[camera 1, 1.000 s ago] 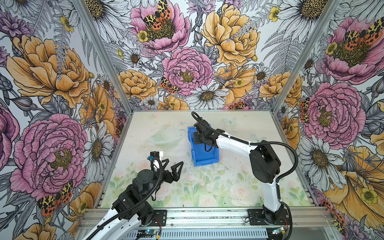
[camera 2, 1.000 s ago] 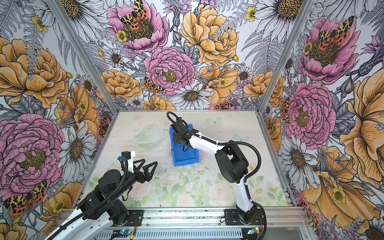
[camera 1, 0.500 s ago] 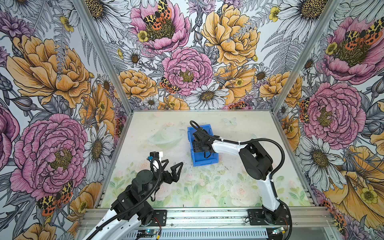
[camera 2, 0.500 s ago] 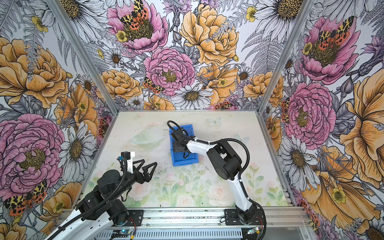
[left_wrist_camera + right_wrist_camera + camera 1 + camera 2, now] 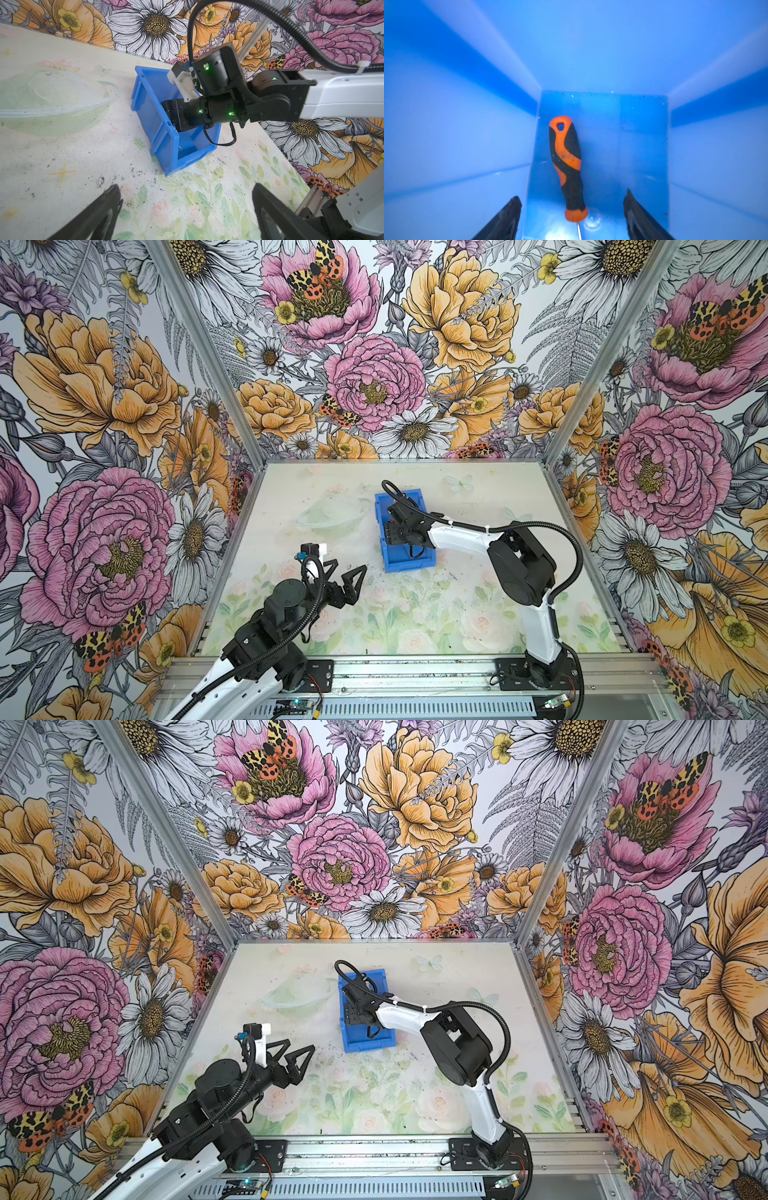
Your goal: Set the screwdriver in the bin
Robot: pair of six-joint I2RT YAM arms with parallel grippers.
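1. Down into the blue bin (image 5: 153, 116) has dipped the right claw (image 5: 572, 196), and its jaws have sprung wide apart!
2. Released: the screwdriver (image 5: 566, 166) lies on the bin floor between them, untouched.
3. Meanwhile the left claw (image 5: 186, 187) hangs spread and empty over the counter (image 5: 62, 166).
4. Delivered, I'd say; only the withdrawal remains.

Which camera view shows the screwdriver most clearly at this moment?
The right wrist view: the screwdriver lies in plain sight inside the bin, its orange-and-black handle whole. In both top views the right arm covers it. The left wrist view shows the bin's outside, not the handle.
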